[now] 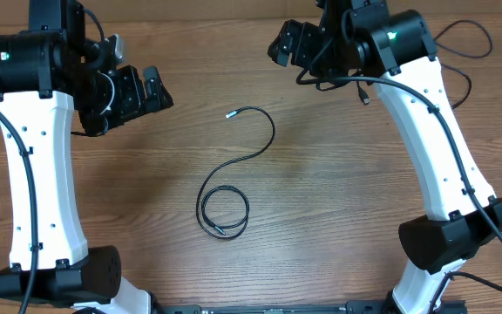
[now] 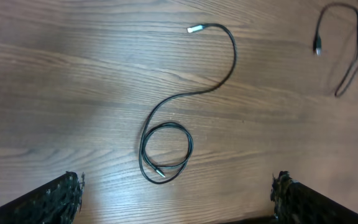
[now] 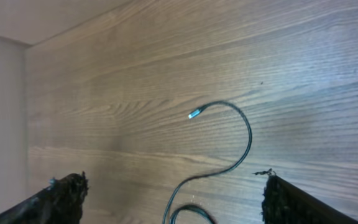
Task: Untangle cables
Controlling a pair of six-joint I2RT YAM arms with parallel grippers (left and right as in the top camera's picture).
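Observation:
One thin black cable lies in the middle of the wooden table, in an S-curve from a silver-tipped plug at the far end to a small double loop at the near end. It also shows in the left wrist view and the right wrist view. A second thin black cable with a small plug lies at the far right, partly hidden under my right arm, and shows in the left wrist view. My left gripper is open and empty, left of the first cable. My right gripper is open and empty, beyond the first cable.
The table is brown wood. The two white arm bases stand at the near left and near right. A pale wall borders the table in the right wrist view.

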